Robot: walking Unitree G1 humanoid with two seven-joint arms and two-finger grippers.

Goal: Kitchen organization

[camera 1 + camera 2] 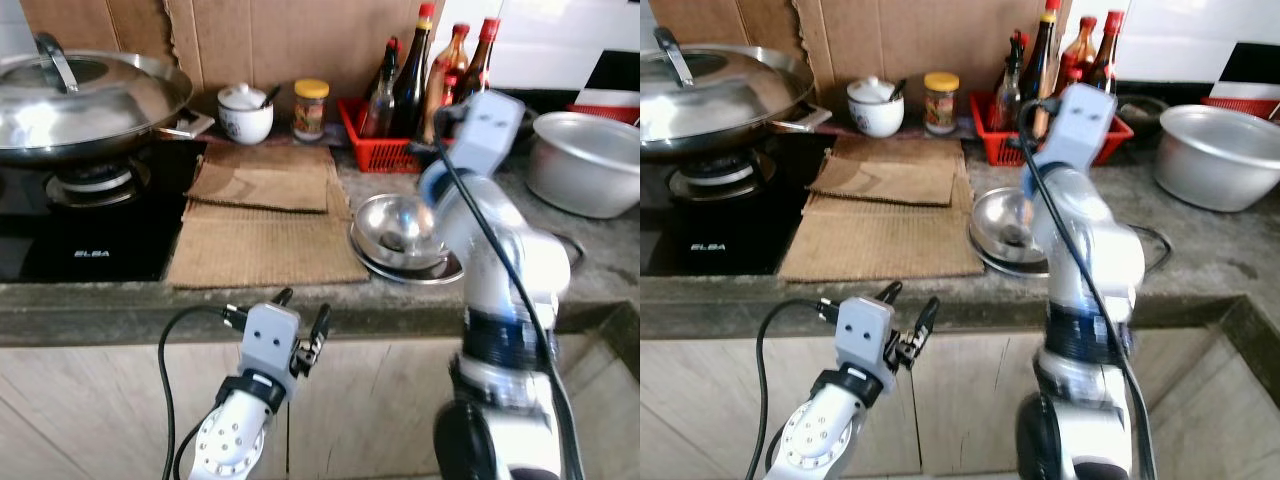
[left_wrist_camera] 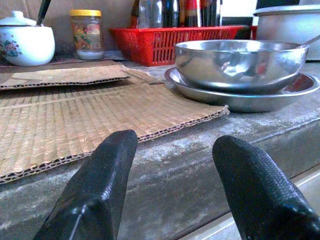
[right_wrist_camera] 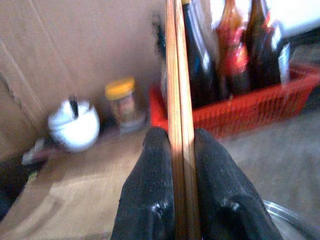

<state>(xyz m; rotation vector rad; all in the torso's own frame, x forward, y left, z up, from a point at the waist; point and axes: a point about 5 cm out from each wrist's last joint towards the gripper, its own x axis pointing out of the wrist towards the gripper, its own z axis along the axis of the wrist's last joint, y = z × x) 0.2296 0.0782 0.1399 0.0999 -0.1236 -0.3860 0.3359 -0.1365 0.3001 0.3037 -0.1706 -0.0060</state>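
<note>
The right gripper [image 3: 172, 150] is found clamped on a pair of wooden chopsticks [image 3: 176, 75], which are pinched side by side between the two black fingers and project straight out along them. By this hold the sticks are kept parallel and under control, as would suit carrying them to a storage place. The gripper is raised above the counter [image 1: 600, 270], over the stacked steel bowl [image 1: 398, 225] and plate [image 1: 420, 270], and is directed toward the back wall. Beyond the chopstick tips, the red basket [image 3: 250, 117] of dark sauce bottles [image 3: 200, 55] is seen, with a yellow-lidded jar [image 3: 122, 102] and a white lidded pot [image 3: 75, 127] beside it. The blur in the right wrist view suggests that the arm is in motion.

The left gripper [image 1: 303, 322] is held low before the counter edge, its fingers [image 2: 95, 195] apart and nothing between them. It appears to be kept in reserve.

Corrugated cardboard sheets [image 1: 265, 240] are laid on the counter between the hob and the bowl, presumably as surface protection. A lidded wok [image 1: 80, 95] is noted on the burner, and a large metal pot [image 1: 590, 160] at the far right.

The intended destination of the chopsticks cannot be determined; the basket is judged the likeliest.
</note>
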